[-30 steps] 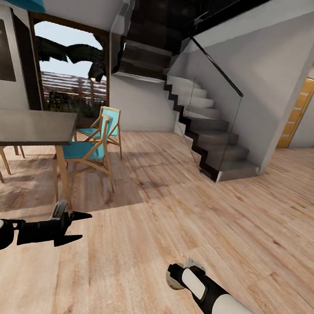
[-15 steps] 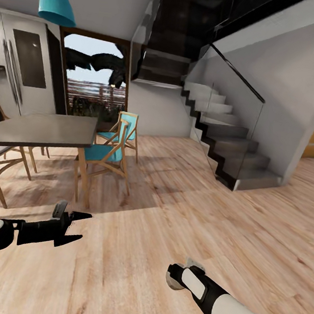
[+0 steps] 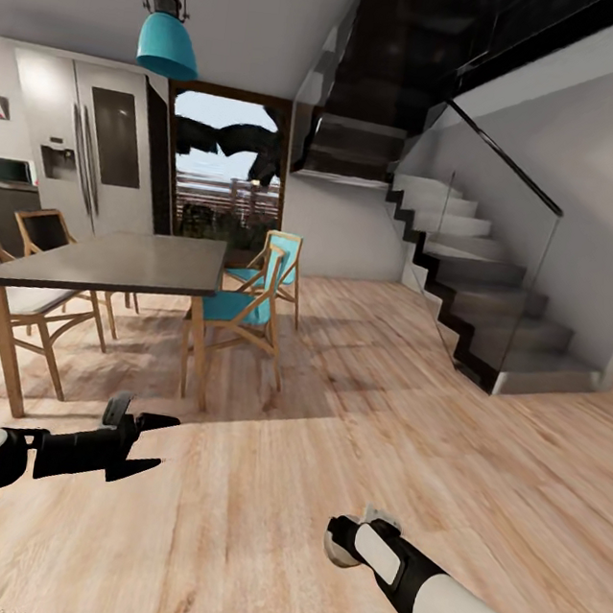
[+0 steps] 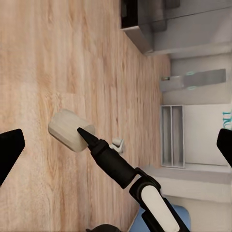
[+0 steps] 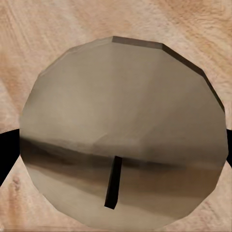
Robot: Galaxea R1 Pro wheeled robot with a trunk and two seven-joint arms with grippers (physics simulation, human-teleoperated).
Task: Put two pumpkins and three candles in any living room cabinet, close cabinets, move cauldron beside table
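Note:
A stubby grey-beige candle [image 5: 121,111] with a dark wick [image 5: 113,188] sits between the black fingers of my right gripper [image 4: 86,137], which is shut on it. From the left wrist view the candle [image 4: 69,129] hangs high above the wooden floor. In the head view my right arm [image 3: 389,561] points downward at the lower middle, its wrist covering the candle. My left gripper [image 3: 165,443] is held low on the left, open and empty. Pumpkins, cabinet and cauldron are out of view.
A dark-topped dining table [image 3: 109,261] with teal chairs [image 3: 244,303] stands ahead on the left. A staircase with a glass rail [image 3: 487,292] rises at the right. A fridge [image 3: 94,153], a glazed door [image 3: 228,170] and a teal pendant lamp [image 3: 167,44] lie beyond.
The whole head view has swung left, so table, chairs and stairs slide right in the picture and the fridge comes into sight. Both arms hold the same pose.

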